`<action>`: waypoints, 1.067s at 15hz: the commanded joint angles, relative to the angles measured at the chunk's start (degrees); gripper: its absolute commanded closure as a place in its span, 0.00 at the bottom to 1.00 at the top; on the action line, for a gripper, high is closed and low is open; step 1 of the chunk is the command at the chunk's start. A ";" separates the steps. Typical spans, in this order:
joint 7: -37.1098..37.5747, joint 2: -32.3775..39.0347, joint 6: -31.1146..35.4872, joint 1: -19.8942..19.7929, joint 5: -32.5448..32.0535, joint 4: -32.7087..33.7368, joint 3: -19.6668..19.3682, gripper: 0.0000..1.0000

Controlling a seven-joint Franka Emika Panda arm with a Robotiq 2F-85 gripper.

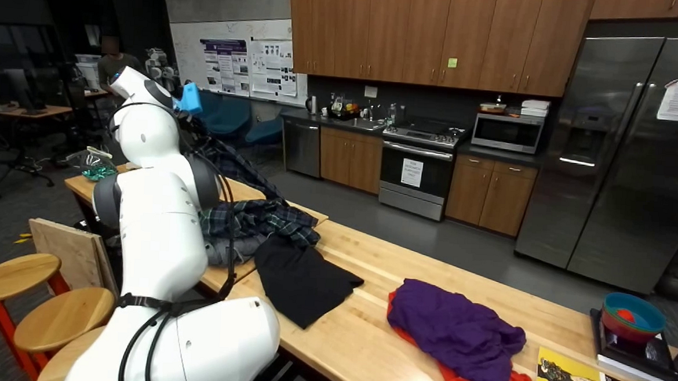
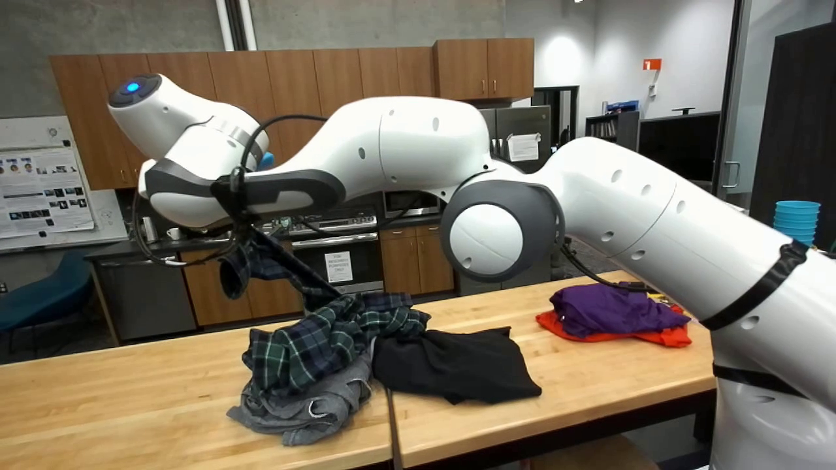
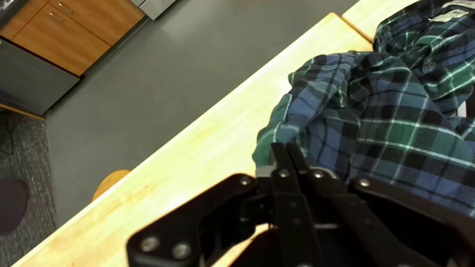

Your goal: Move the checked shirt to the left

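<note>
- Navy-and-green plaid, the checked shirt [image 2: 313,352] lies heaped against the black cloth [image 2: 454,365], touching its edge, with one length rising off the heap.
- Black gripper [image 3: 286,148], jaws together, grips that raised length above the wooden table [image 2: 130,398], on the shirt's side of the black cloth.
- Grey cloth [image 2: 320,405] lies partly under the shirt, just beside the black cloth.
- Purple cloth [image 2: 607,310] sits on red cloth [image 2: 676,337], on the black cloth's opposite side, well apart from it.

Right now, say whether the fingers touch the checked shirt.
Touching: the fingers grip the checked shirt; in an exterior view, part of it hangs from them above the table.
</note>
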 commanded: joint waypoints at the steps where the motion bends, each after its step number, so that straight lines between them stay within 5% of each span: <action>1: -2.55 2.02 -1.90 2.64 -0.35 4.62 -1.87 0.71; 6: -6.49 -0.31 -8.47 0.92 4.57 6.12 -0.86 0.42; 10: -10.26 -2.53 -16.58 -4.19 12.77 10.09 -0.78 0.13; 12: -8.39 -6.11 -16.62 -7.19 16.01 6.86 -1.51 0.01; 16: -5.00 -8.30 -21.44 -14.38 22.01 6.18 -0.12 0.00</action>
